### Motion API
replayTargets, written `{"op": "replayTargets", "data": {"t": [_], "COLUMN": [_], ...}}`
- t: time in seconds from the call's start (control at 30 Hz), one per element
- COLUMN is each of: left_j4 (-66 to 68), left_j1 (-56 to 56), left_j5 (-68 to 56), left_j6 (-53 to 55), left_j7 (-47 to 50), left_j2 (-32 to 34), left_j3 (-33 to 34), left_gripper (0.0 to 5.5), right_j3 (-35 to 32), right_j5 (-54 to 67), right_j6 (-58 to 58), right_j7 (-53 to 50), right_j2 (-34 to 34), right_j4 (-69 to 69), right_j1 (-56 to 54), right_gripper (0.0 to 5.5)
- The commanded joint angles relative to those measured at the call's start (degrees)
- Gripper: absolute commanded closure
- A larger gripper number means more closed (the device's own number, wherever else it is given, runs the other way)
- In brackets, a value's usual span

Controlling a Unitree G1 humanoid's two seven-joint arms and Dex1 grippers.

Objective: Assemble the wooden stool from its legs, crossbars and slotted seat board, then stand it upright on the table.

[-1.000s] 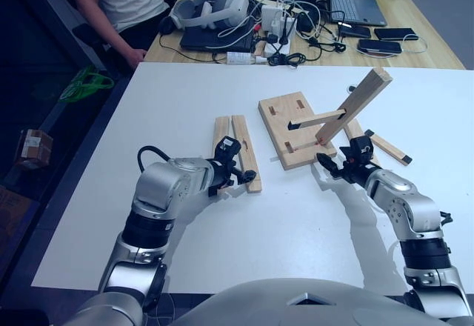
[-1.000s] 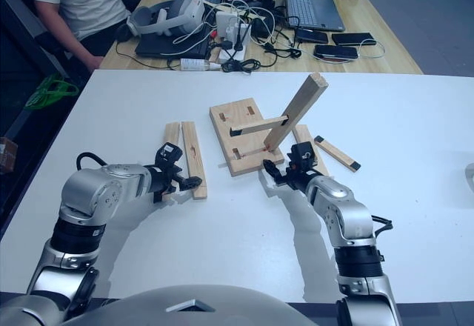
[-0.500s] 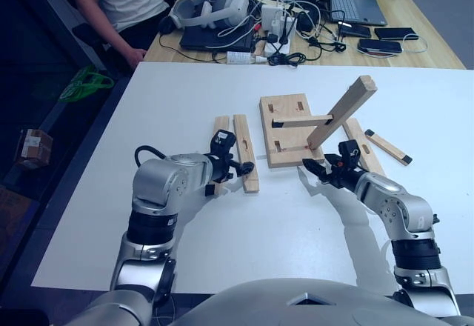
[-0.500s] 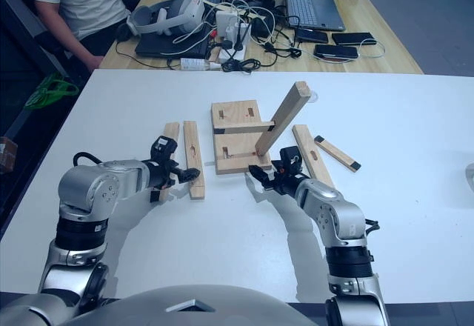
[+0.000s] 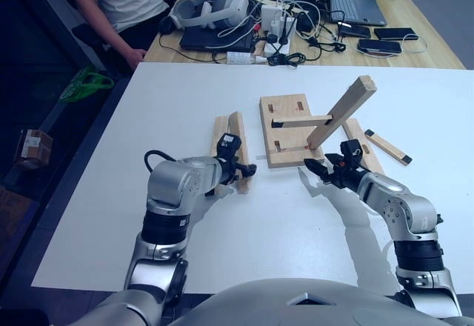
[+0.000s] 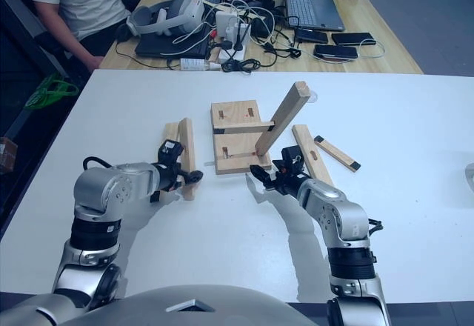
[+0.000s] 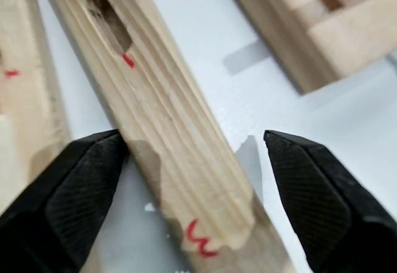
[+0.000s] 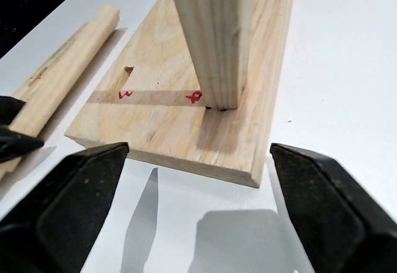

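Observation:
The slotted seat board [image 5: 283, 110] lies flat mid-table. A leg [image 5: 342, 110] stands tilted in its near slot, and a crossbar [image 5: 298, 122] runs from that leg over the board. My right gripper [image 5: 320, 167] is open just before the board's near edge [image 8: 167, 133], short of the base of the leg [image 8: 217, 31]. Two loose legs [image 5: 238, 142] lie left of the board. My left gripper [image 7: 192, 205] is open around the near end of the inner one [image 7: 167, 111], with one finger touching it. Another leg [image 5: 360, 137] and a short crossbar [image 5: 386, 147] lie right of the board.
Behind the white table [image 5: 222, 244] stands a wooden desk [image 5: 437, 52] crowded with laptops, a headset [image 5: 215, 9], cables and phones. A person sits at its left end. The white table's left edge [image 5: 89, 163] drops to a dark floor.
The seat board with its leg slid left and squared up, with the right gripper following, then both settled. The left gripper moved around the inner loose leg's near end, and that leg shifted.

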Motion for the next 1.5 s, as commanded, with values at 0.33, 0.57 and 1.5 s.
{"op": "replayTargets", "data": {"t": [0.33,0.57,1.5], "left_j4": [1.4,1.1,0.9], "left_j1": [1.4,2.6,-7.5], "left_j5": [2.3,2.5,5.5], "left_j6": [-3.7,-5.5,-16.8], "left_j7": [-1.8,-2.9,3.6], "left_j2": [4.2,6.0,-0.3], "left_j3": [-2.6,-3.0,8.8], "left_gripper": [2.09,3.10,3.45], "right_j3": [-0.9,-1.1,-3.2], "right_j5": [-0.8,-1.0,0.5], "right_j6": [-0.4,-1.0,4.1], "right_j7": [-1.0,-1.6,-0.9], "right_j2": [0.5,1.1,-2.6], "right_j4": [0.5,1.3,-4.7], "right_j1": [-0.8,-1.4,2.2], "right_gripper": [1.16,1.16,1.16]}}
